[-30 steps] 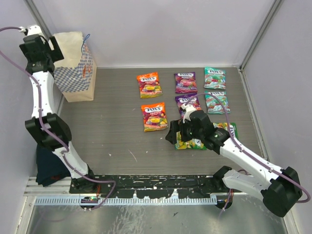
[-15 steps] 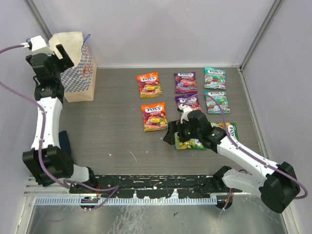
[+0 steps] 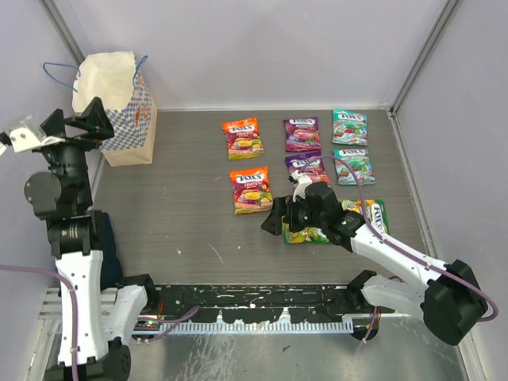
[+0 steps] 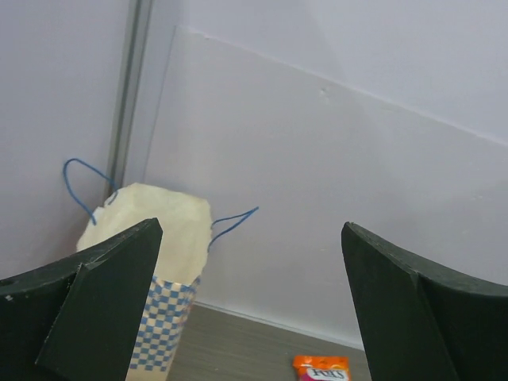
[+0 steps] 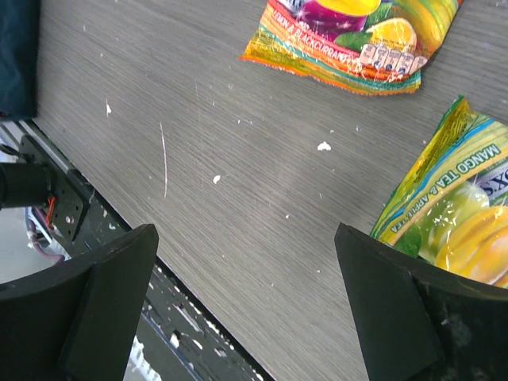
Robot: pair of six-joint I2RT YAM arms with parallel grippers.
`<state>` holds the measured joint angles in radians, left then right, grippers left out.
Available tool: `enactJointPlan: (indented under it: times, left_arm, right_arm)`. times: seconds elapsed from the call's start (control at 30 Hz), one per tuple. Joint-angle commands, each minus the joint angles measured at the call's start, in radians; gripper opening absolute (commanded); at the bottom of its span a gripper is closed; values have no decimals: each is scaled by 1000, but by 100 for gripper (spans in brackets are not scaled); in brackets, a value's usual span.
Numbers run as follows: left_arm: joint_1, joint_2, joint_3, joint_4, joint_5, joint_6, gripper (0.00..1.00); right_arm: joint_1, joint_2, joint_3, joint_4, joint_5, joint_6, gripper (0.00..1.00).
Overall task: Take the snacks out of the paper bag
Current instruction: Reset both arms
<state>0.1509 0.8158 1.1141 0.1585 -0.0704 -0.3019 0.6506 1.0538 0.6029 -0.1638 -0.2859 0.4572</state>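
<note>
The paper bag (image 3: pixel 121 107) stands upright in the far left corner, its mouth open; the left wrist view shows its cream inside and checkered side (image 4: pixel 168 316). Several snacks lie flat on the table: orange-red (image 3: pixel 242 137), purple (image 3: pixel 302 133), teal (image 3: pixel 349 127) and a yellow-green packet (image 3: pixel 376 216). My left gripper (image 3: pixel 79 123) is open and empty, held up in the air on the near side of the bag and apart from it (image 4: pixel 250 228). My right gripper (image 3: pixel 274 222) hovers open over bare table (image 5: pixel 244 230), beside a yellow-green packet (image 5: pixel 452 214) and below an orange-red one (image 5: pixel 349 40).
A dark blue cloth (image 5: pixel 16 55) lies at the table's near left corner. The black rail (image 3: pixel 254 298) with the arm bases runs along the near edge. Pale walls close the table at the back and both sides.
My left arm has risen higher, gripper still open and empty. The right gripper has drifted slightly left off the yellow-green packet.
</note>
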Motion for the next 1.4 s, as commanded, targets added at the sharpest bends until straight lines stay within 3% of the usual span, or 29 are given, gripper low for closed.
enactJointPlan:
  times: [0.0,0.3,0.5,1.03,1.37]
  left_arm:
    - [2,-84,-43,6,187,-108,98]
    - [2,-208,-200,-71,407,-200,98]
    - [-10,-180,-326,-53,475,-211,98]
    - [-463,108,-445,82,127,-17,98]
    - [-471,205,-461,88,85,7,98]
  right_arm:
    - [1,-9,-4,134,33,45,100]
    - [0,-72,-30,210,250,57,100]
    - [1,-73,-26,240,397,47,100]
    - [1,-18,25,322,588,-30,100]
    - [0,45,82,320,534,-68,100]
